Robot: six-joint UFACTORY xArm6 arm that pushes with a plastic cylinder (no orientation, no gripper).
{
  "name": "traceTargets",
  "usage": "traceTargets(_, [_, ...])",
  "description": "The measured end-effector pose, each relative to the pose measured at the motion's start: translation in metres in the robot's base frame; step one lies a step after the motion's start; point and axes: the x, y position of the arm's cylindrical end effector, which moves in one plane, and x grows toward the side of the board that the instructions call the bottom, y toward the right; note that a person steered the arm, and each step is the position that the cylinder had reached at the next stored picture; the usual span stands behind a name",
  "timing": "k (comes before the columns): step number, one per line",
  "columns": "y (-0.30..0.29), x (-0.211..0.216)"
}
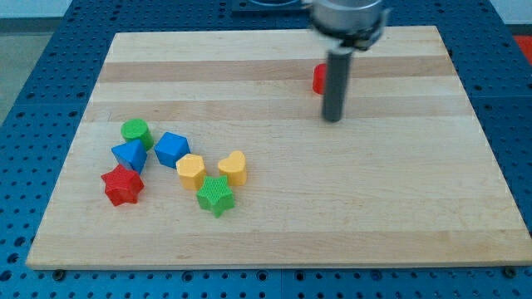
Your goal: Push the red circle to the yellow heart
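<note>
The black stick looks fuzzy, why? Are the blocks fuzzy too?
In the camera view, my tip and the rod above it look smeared and soft, likely motion blur. The red circle behind it is half hidden. The yellow heart and its neighbours look sharp, under even light with faint shadows.

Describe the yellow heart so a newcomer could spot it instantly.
Start at the block cluster on the board's lower left. The yellow heart is its rightmost piece, just above the green star. Unlike the yellow hexagon beside it, its top is notched.
</note>
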Motion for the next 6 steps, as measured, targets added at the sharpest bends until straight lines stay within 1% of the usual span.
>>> traceTargets(1, [0.052,-0.093])
traceTargets(2, [0.043,-0.150])
traceTargets(3, [0.013,-0.166])
traceTargets(5, [-0.011,-0.105])
traceTargets(6, [-0.024,-0.095])
